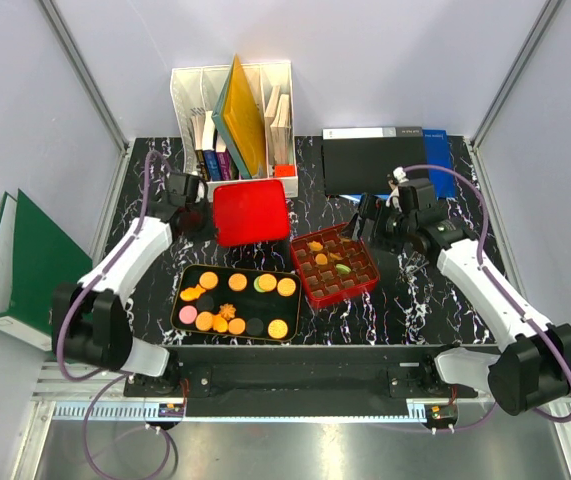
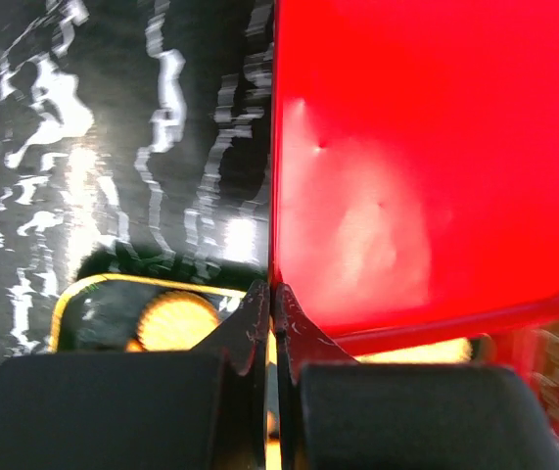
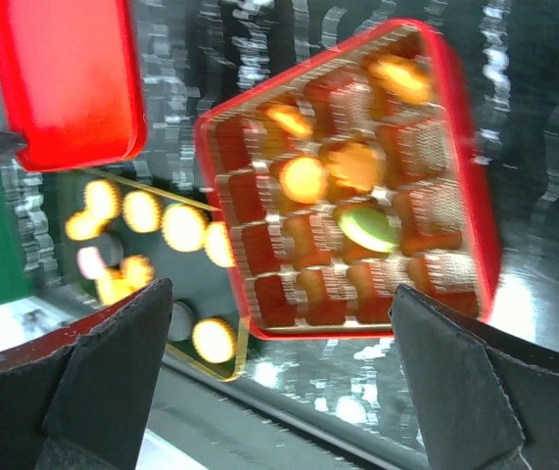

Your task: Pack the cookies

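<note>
Top view: the red gridded tin (image 1: pixel 311 285) sits open on the black marble table (image 1: pixel 415 300), taken as reference. A few cookies (image 1: pixel 237 283) lie in the tin's cells, one green among orange; most lie on a black gold-rimmed tray (image 1: pixel 179 318) just left of the tin, coloured orange, pink, black and green. The red lid (image 1: pixel 251 211) lies up-left of the tin, nearly touching its corner. The left gripper (image 1: pixel 193 215) is at the lid's far side from the tin. The right gripper (image 1: pixel 370 228) hangs near the tin's upper right corner. A white file holder (image 1: pixel 190 90) of books stands well behind the tin, and a black box (image 1: pixel 373 160) behind right. Left wrist view: the claw (image 2: pixel 271 294) is clenched, tips meeting at the lid's (image 2: pixel 426 157) corner; cannot tell whether any rim is pinched. An orange cookie (image 2: pixel 173 321) on the tray (image 2: pixel 59 313) shows beyond the fingers, blurred. Right wrist view: the claw (image 3: pixel 279 294) is released, fingers (image 3: pixel 113 372) spread wide, nothing between them. The tin (image 3: pixel 475 196) lies below, with orange cookies (image 3: pixel 303 178) and a green one (image 3: pixel 367 225) in its cells; tray cookies (image 3: pixel 183 227) lie just left of the tin, and the lid (image 3: pixel 64 78) up-left.
</note>
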